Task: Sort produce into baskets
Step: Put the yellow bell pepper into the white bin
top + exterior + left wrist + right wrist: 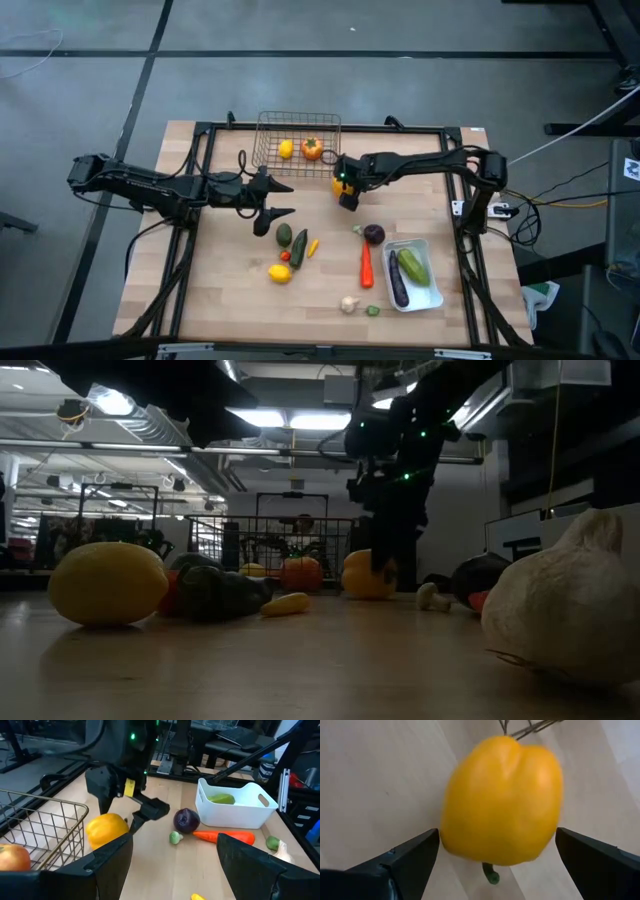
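A yellow pepper [339, 183] sits on the table just outside the wire basket's [262, 140] near right corner. The basket holds a lemon [286, 150] and an orange tomato [312, 149]. My right gripper [347, 196] is open, pointing down, with a finger on each side of the pepper [502, 800]. My left gripper [274, 204] is open and empty, left of the pepper, facing it [106, 828]. The white tray [432, 296] holds a green cucumber [411, 266] and a purple eggplant [398, 284]. My right gripper's fingers [415, 852] stand on either side of the yellow pepper's body [455, 835], coming from above. The pepper rests on the table. I cannot tell whether the fingers touch it.
Loose on the table lie a green cucumber, an avocado, a lemon [280, 272], a carrot [366, 266], a round eggplant [374, 234], a garlic [348, 304] and small pieces. A black frame edges the table.
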